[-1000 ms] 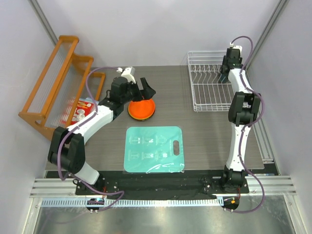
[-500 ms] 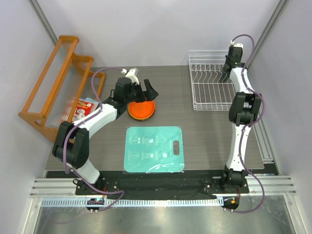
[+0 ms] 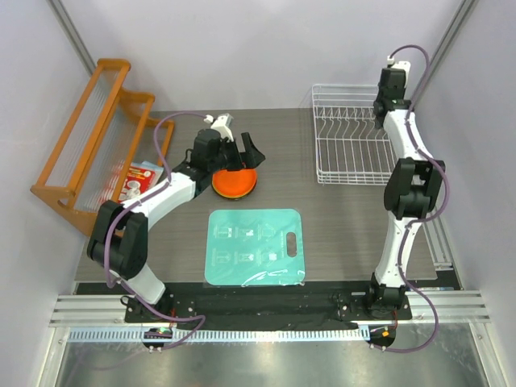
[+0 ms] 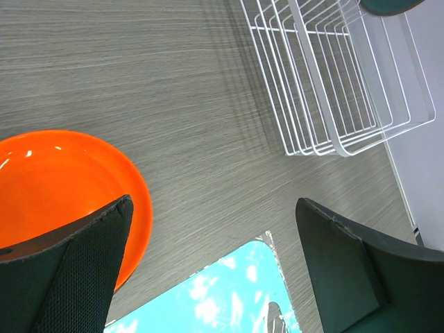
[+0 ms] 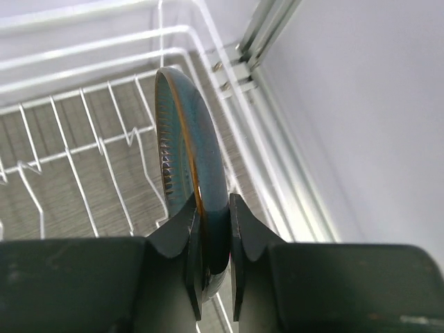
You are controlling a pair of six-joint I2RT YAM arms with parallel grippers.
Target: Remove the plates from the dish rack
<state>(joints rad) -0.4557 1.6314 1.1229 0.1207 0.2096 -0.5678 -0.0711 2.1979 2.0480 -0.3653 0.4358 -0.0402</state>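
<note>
The white wire dish rack stands at the back right of the table. My right gripper is shut on the lower rim of a blue-teal plate, held upright and edge-on above the rack's tines. From above, the right gripper hangs over the rack's far right corner. An orange plate lies flat on the table left of centre. My left gripper hovers well above the table, near the orange plate's back edge, and in the wrist view the left gripper stands open and holds nothing.
A teal rectangular mat lies at the table's front centre. An orange wooden slanted rack fills the left side, with a red packet beside it. The right wall runs close to the right of the dish rack.
My right gripper has shut on the blue-teal plate and risen up and back from the rack. The left gripper shifted slightly near the orange plate and stayed open.
</note>
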